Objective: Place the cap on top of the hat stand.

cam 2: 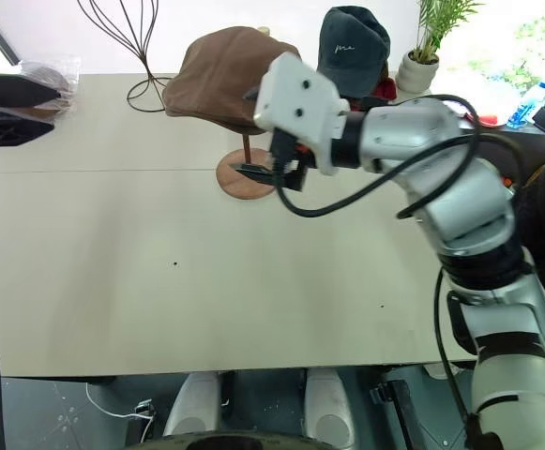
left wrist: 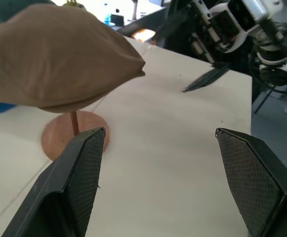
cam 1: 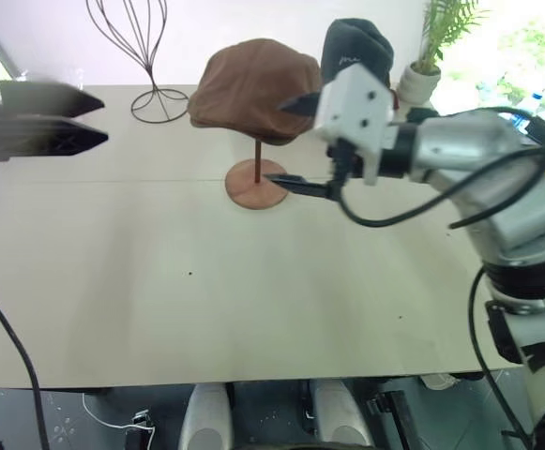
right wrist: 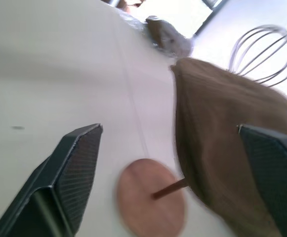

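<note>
The brown cap [cam 1: 251, 82] rests on top of the hat stand, covering its top disc. Below it show the thin pole [cam 1: 257, 155] and the round base [cam 1: 253, 187]. My right gripper [cam 1: 289, 142] is open just right of the stand, with its upper fingertip by the cap's edge and its lower one by the base. It holds nothing. In the right wrist view the cap [right wrist: 217, 133] and the base [right wrist: 150, 202] lie between its fingers. My left gripper [cam 1: 98, 120] is open and empty far to the left, pointing at the cap [left wrist: 59, 59].
A black wire head-shaped stand [cam 1: 148, 56] stands at the back left. A dark grey baseball cap [cam 1: 356, 47] and a potted plant [cam 1: 425, 70] are behind the stand. A clear plastic bag [cam 2: 49, 70] lies at the far left. The table's [cam 1: 206, 300] front edge runs near me.
</note>
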`<state>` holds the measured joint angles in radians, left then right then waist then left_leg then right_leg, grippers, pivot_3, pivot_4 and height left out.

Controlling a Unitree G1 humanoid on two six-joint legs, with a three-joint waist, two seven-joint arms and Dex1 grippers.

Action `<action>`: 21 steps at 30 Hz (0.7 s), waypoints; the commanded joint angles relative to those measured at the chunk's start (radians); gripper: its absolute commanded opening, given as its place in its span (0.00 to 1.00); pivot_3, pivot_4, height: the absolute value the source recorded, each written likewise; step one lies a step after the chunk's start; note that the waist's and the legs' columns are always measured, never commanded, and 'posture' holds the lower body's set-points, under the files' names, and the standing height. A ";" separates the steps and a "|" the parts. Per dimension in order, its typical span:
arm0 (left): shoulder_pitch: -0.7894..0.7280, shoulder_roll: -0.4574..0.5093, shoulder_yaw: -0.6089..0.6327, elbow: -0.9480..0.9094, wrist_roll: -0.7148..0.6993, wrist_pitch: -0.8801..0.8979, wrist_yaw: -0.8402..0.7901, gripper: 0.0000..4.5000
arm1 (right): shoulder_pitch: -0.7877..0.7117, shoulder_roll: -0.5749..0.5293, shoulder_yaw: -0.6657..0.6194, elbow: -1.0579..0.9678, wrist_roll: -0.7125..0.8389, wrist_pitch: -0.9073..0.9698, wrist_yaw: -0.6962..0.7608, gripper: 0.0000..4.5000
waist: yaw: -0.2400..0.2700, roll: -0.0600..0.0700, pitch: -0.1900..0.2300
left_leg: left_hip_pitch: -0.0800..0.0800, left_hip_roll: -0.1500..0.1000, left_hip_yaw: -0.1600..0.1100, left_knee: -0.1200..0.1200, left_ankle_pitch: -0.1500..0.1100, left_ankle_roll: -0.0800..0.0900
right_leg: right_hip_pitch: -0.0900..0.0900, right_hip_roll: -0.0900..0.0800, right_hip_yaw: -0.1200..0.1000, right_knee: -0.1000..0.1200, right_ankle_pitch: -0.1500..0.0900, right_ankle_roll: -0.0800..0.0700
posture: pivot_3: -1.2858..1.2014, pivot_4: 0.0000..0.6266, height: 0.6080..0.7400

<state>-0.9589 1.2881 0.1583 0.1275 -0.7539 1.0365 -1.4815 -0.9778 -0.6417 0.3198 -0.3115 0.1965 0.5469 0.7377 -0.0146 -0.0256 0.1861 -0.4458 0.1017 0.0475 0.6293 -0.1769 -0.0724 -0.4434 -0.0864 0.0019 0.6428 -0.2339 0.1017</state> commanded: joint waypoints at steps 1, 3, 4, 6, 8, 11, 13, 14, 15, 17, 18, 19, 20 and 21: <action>-0.065 0.010 -0.029 0.023 0.021 -0.034 -0.031 0.83 | -0.028 0.045 0.051 0.077 -0.182 -0.171 -0.091 1.00 | 0.000 0.000 0.000 | 0.000 0.000 0.000 0.000 0.000 0.000 | 0.000 0.000 0.000 0.001 0.000 0.000 | 0.52 0.24 0.91; -0.087 0.002 -0.046 0.033 0.029 -0.039 -0.039 0.83 | -0.023 0.076 0.080 0.133 -0.260 -0.247 -0.126 1.00 | 0.001 0.000 0.000 | 0.000 0.000 0.000 -0.001 0.000 0.000 | -0.001 0.000 0.000 0.002 -0.001 0.001 | 0.52 0.24 0.91; -0.095 -0.001 -0.051 0.037 0.031 -0.041 -0.041 0.83 | -0.021 0.088 0.084 0.151 -0.284 -0.272 -0.136 1.00 | 0.000 0.000 0.000 | 0.000 0.000 0.000 -0.001 0.000 0.000 | -0.001 0.000 0.000 0.003 -0.001 0.001 | 0.52 0.24 0.91; -0.108 -0.006 -0.062 0.049 0.042 -0.051 -0.045 0.83 | -0.030 0.120 0.104 0.203 -0.347 -0.330 -0.167 1.00 | -0.002 0.000 0.000 | 0.000 0.000 0.000 -0.001 0.000 0.000 | -0.001 0.000 0.000 0.003 -0.001 0.002 | 0.52 0.24 0.91; -0.112 -0.013 -0.068 0.056 0.053 -0.063 -0.042 0.83 | -0.028 0.145 0.101 0.225 -0.392 -0.372 -0.197 1.00 | -0.003 0.000 0.000 | 0.000 0.000 0.000 -0.001 0.000 0.000 | -0.001 0.000 0.000 0.003 -0.001 0.002 | 0.52 0.24 0.91; -0.111 -0.022 -0.068 0.053 0.061 -0.067 -0.039 0.84 | -0.016 0.163 0.080 0.229 -0.423 -0.409 -0.207 0.88 | -0.002 0.000 0.000 | 0.000 0.000 0.000 -0.001 0.000 0.000 | -0.001 0.000 0.000 0.004 -0.001 0.002 | 0.52 0.24 0.91; -0.109 -0.026 -0.065 0.051 0.064 -0.071 -0.037 0.84 | -0.009 0.168 0.069 0.228 -0.435 -0.424 -0.206 0.70 | -0.002 0.000 0.000 | 0.000 0.000 0.000 -0.001 0.000 0.000 | -0.001 0.000 0.000 0.004 -0.001 0.002 | 0.52 0.24 0.91; -0.109 -0.027 -0.064 0.050 0.066 -0.072 -0.037 0.84 | -0.006 0.170 0.065 0.229 -0.440 -0.429 -0.204 0.57 | -0.002 0.000 0.000 | 0.000 0.000 0.000 0.000 0.000 0.000 | -0.001 0.000 0.000 0.004 -0.001 0.002 | 0.52 0.24 0.91; -0.110 -0.030 -0.062 0.052 0.066 -0.073 -0.034 0.84 | -0.004 0.169 0.060 0.229 -0.447 -0.436 -0.203 0.47 | -0.002 0.000 0.000 | 0.000 0.000 0.000 0.000 0.000 0.000 | -0.001 0.000 0.000 0.004 -0.001 0.002 | 0.52 0.24 0.91; -0.112 -0.036 -0.060 0.056 0.070 -0.080 -0.030 0.84 | 0.000 0.167 0.052 0.228 -0.456 -0.446 -0.197 0.36 | -0.002 0.000 0.000 | 0.000 0.000 0.000 0.000 0.000 0.000 | 0.000 0.000 0.000 0.004 -0.001 0.002 | 0.52 0.24 0.91; -0.111 -0.037 -0.060 0.057 0.071 -0.082 -0.029 0.84 | 0.002 0.167 0.050 0.227 -0.459 -0.450 -0.194 0.36 | -0.002 0.000 0.000 | 0.000 0.000 0.000 -0.001 0.000 0.000 | 0.000 0.000 0.000 0.004 -0.001 0.002 | 0.52 0.24 0.91; -0.110 -0.039 -0.059 0.056 0.071 -0.084 -0.027 0.84 | 0.001 0.164 0.047 0.232 -0.462 -0.458 -0.190 0.36 | -0.002 0.000 0.000 | 0.001 0.000 0.000 0.000 0.000 0.000 | 0.000 0.000 0.000 0.004 -0.001 0.002 | 0.52 0.24 0.91; -0.108 -0.041 -0.058 0.055 0.071 -0.085 -0.025 0.84 | 0.001 0.162 0.044 0.236 -0.464 -0.466 -0.185 0.36 | -0.002 0.000 0.000 | 0.001 0.000 0.000 0.000 0.000 0.000 | 0.000 0.000 0.000 0.004 -0.001 0.002 | 0.52 0.24 0.91; -0.106 -0.043 -0.057 0.054 0.072 -0.087 -0.023 0.84 | 0.000 0.157 0.040 0.242 -0.467 -0.478 -0.183 0.36 | -0.002 0.000 0.000 | 0.000 0.000 0.000 0.000 0.000 0.000 | 0.000 0.000 0.000 0.004 -0.001 0.002 | 0.52 0.24 0.91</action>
<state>-1.0458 1.2373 0.0711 0.1851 -0.6848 0.9652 -1.5067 -0.9687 -0.4786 0.4034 -0.0578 -0.2618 0.0964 0.5540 -0.0169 -0.0258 0.1863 -0.4453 0.1017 0.0472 0.6289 -0.1769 -0.0724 -0.4438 -0.0864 0.0020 0.6465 -0.2348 0.1037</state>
